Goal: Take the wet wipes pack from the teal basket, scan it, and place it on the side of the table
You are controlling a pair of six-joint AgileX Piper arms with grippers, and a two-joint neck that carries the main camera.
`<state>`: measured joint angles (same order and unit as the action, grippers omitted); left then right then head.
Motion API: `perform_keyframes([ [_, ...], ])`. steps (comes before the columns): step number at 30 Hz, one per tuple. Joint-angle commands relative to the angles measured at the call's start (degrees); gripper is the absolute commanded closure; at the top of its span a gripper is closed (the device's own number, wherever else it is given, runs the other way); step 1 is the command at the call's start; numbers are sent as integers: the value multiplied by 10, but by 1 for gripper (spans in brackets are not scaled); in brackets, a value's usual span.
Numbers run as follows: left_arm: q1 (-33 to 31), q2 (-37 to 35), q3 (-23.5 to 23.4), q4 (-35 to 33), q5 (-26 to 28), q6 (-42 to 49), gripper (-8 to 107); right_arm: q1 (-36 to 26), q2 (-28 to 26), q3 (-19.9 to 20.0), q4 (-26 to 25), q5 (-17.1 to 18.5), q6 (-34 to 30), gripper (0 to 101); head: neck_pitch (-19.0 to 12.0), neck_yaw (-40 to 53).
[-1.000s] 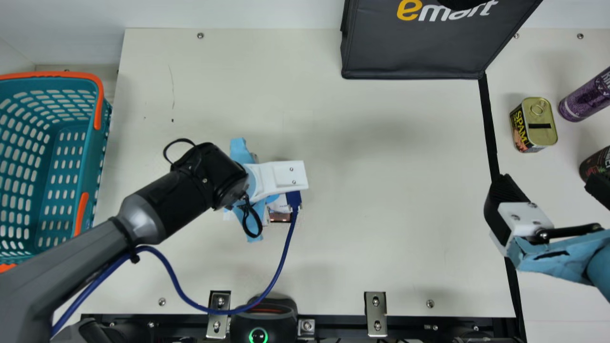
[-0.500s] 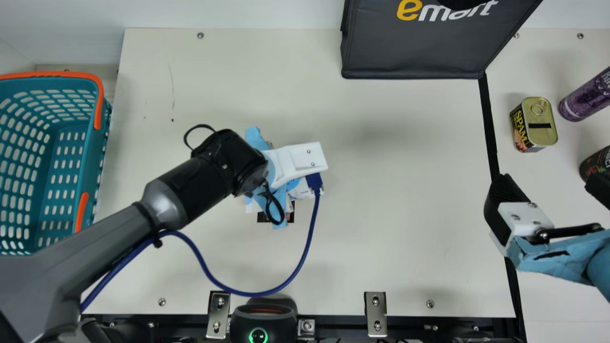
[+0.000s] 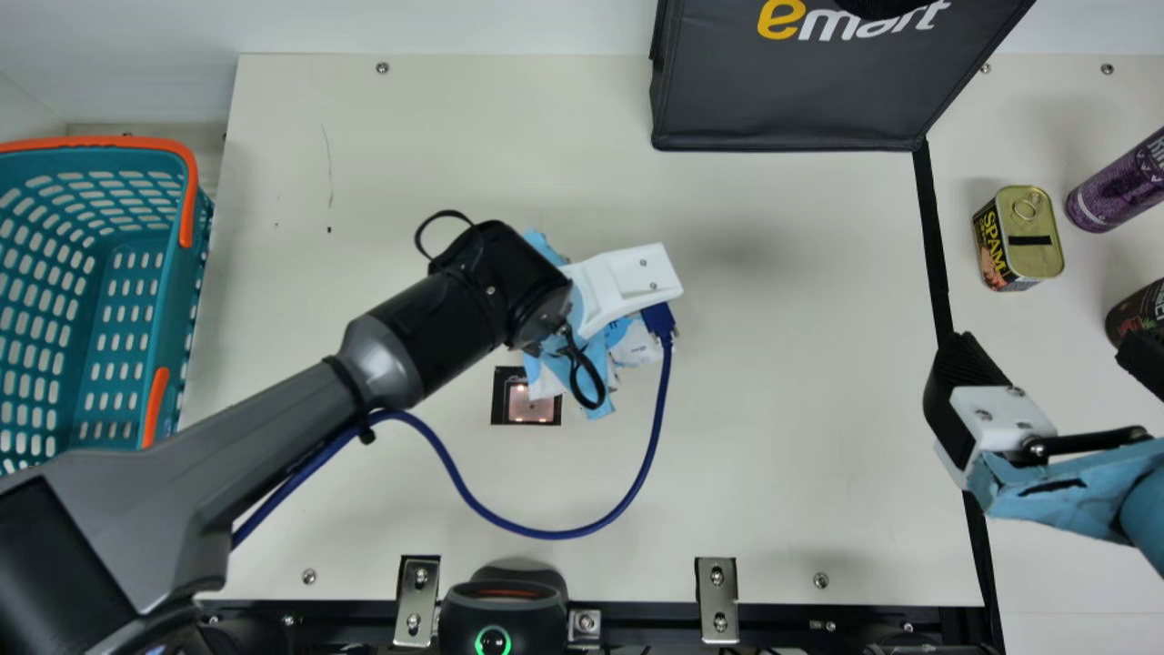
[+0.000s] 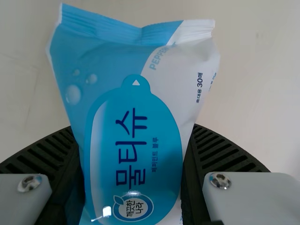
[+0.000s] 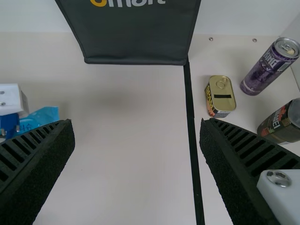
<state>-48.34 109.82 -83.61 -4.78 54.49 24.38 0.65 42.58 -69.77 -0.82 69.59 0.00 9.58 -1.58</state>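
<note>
Moving right from the lit square [image 3: 532, 403], my left gripper [image 4: 133, 136] holds the wet wipes pack [image 4: 136, 105] just past it, squeezed by both sides, likely against dropping, with my right gripper [image 5: 136, 123] open.

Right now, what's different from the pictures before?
My left gripper moved right and a little away from me, carrying the wet wipes pack. The square scanner window is now mostly uncovered. My right gripper, the teal basket and the SPAM can stayed put.
</note>
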Motion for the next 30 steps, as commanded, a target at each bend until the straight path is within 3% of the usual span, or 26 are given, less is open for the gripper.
perform_keyframes([
  [1,-3,6,-12,-3,1,4,107,0,0,0,0,0,0,6,-17,0],
  [15,-20,38,-55,-35,11,57,105,0,0,0,0,0,0,6,-17,0],
  [30,-29,41,-40,-34,-11,130,55,0,0,0,0,1,0,6,-17,0],
])
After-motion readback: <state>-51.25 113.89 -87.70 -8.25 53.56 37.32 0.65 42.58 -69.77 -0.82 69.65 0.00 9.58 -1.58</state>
